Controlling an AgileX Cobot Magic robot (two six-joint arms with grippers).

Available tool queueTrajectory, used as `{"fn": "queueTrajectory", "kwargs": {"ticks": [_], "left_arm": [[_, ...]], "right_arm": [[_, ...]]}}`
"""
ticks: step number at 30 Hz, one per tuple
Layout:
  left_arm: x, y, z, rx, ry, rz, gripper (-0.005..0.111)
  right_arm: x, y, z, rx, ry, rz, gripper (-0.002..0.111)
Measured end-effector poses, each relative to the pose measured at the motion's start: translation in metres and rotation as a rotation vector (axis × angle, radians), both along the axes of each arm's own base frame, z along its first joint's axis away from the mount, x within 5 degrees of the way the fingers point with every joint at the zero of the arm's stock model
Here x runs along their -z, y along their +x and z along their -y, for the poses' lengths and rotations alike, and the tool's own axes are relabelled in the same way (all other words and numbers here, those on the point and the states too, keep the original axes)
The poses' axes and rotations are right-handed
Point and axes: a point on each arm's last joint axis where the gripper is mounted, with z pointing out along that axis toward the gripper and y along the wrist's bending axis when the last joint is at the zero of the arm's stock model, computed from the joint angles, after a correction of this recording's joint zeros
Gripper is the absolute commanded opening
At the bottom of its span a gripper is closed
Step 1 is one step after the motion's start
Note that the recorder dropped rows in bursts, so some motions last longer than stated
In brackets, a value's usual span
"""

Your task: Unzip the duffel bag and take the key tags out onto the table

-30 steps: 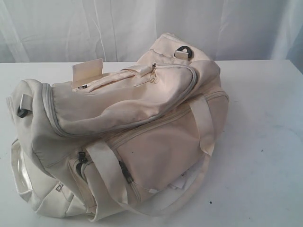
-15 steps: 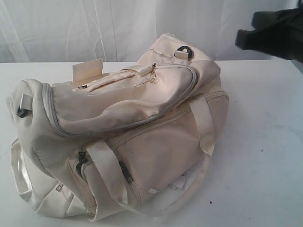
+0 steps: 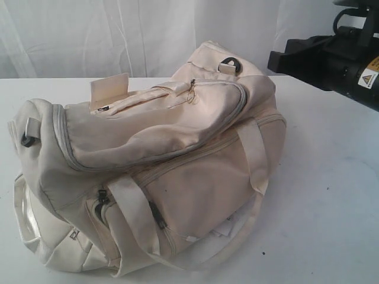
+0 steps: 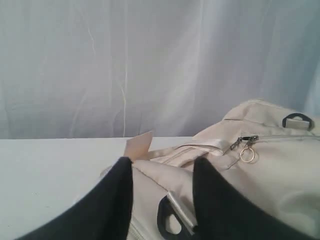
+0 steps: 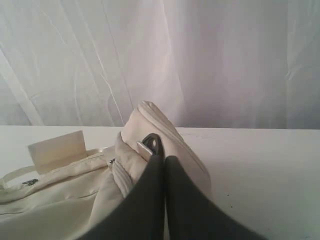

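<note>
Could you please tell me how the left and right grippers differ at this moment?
The left gripper has its fingers apart; the right gripper has them pressed together. The right gripper's arm shows in the exterior view, at the upper right; the left gripper is out of that view. Both have black fingers and face the duffel bag.

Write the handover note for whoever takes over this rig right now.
Left gripper: fingers open, empty, at one end of the duffel bag.
Right gripper: shut, empty, near the other end.
Bag lies on the table, main zipper closed, ring pull on top. No key tags visible.
Done: nothing.
Left: unzip, take the key tags out onto the table.
</note>
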Motion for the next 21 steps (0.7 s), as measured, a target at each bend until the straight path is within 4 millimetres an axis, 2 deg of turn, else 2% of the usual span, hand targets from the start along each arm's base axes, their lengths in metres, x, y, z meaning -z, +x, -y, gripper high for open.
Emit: {"fn": "queueTrajectory", "kwargs": {"ticks": [2,10,13,18,21], "left_arm": [[0.0,0.0,0.0,0.003,-0.031,-0.012,0.001],[0.006,-0.001,0.006,0.069,-0.072,-0.087,0.001],[0.01,0.002,0.007,0.079,-0.172,-0.171,0.014],[0.019,0.011,0.008,0.096,-0.243,-0.27,0.058],[0.026,0.018,0.008,0.09,-0.333,-0.358,0.069]], "right_arm": [[0.0,0.0,0.0,0.0,0.0,0.0,0.0],[-0.002,0.002,0.0,0.008,-0.009,-0.017,0.002],[-0.006,0.01,-0.001,0.026,-0.077,-0.067,0.015],[-0.015,0.027,-0.005,0.032,-0.195,-0.086,0.049],[-0.023,0.038,-0.01,0.033,-0.199,-0.068,0.073]]}}
